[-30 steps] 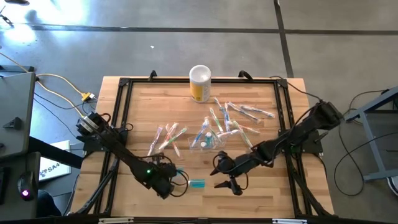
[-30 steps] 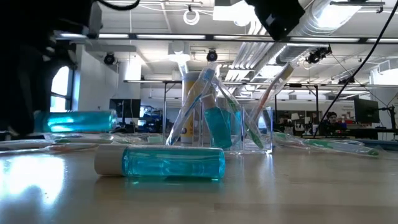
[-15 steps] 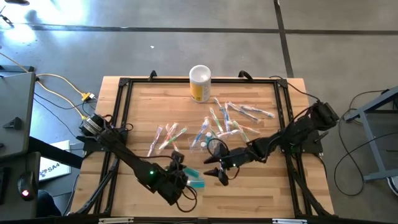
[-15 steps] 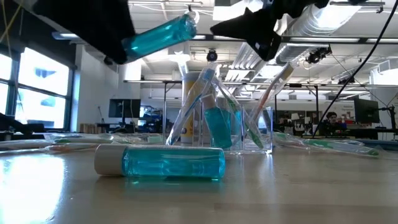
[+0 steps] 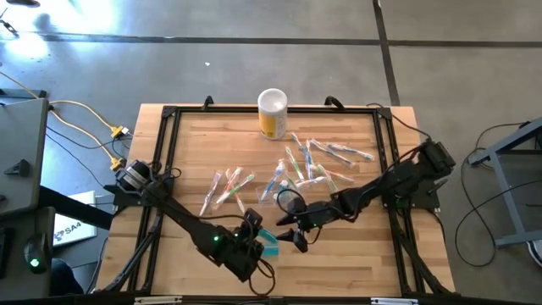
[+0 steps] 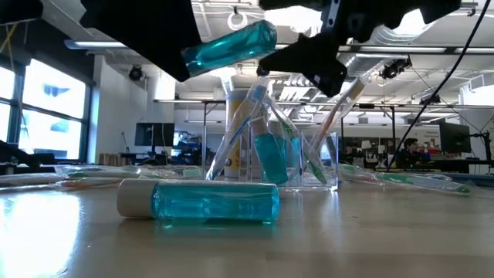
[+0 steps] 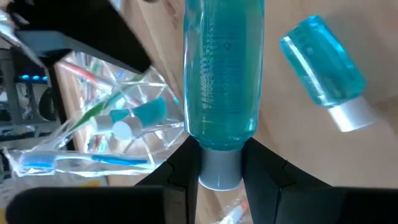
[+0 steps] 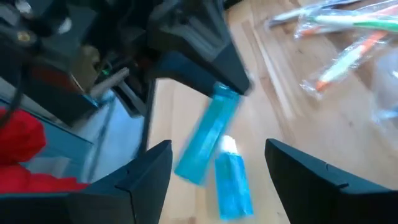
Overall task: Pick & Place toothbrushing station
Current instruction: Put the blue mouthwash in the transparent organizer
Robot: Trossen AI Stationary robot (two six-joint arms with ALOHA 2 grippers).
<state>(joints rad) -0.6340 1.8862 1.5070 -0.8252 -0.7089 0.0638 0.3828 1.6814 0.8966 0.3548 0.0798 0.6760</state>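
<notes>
My left gripper (image 5: pixel 257 229) is shut on a teal toothpaste tube (image 6: pixel 228 46), held above the table near its front middle. A second teal tube (image 6: pixel 208 202) with a white cap lies on its side on the wood just nearer the near edge. My right gripper (image 5: pixel 292 239) hovers open close to the right of the held tube, which shows between its fingers (image 8: pixel 208 140) without touching them. Behind stands the clear rigid holder (image 5: pixel 284 191), with toothbrushes and a tube inside (image 6: pixel 270 150). Loose toothbrushes (image 5: pixel 229 186) lie on the table. My left gripper pinches the tube's capped end (image 7: pixel 219 169) between its two fingers (image 7: pixel 186 177), one on each side. The tube's teal body (image 7: pixel 224 68) sticks out ahead of the fingers. It is lifted clear of the table and tilted, its free end higher (image 6: pixel 262 35).
A yellow and white canister (image 5: pixel 273 113) stands at the table's far edge. More wrapped toothbrushes (image 5: pixel 334 154) are scattered right of the holder. A black frame (image 5: pixel 169 114) rims the tabletop. Bare wood lies along the near edge.
My left gripper has risen from the table and gone toward the right edge with the tube, rolling its wrist; the tube, level and low before, is now lifted clear and tilted. My right gripper has moved toward the table's left, closer to the held tube, still open.
</notes>
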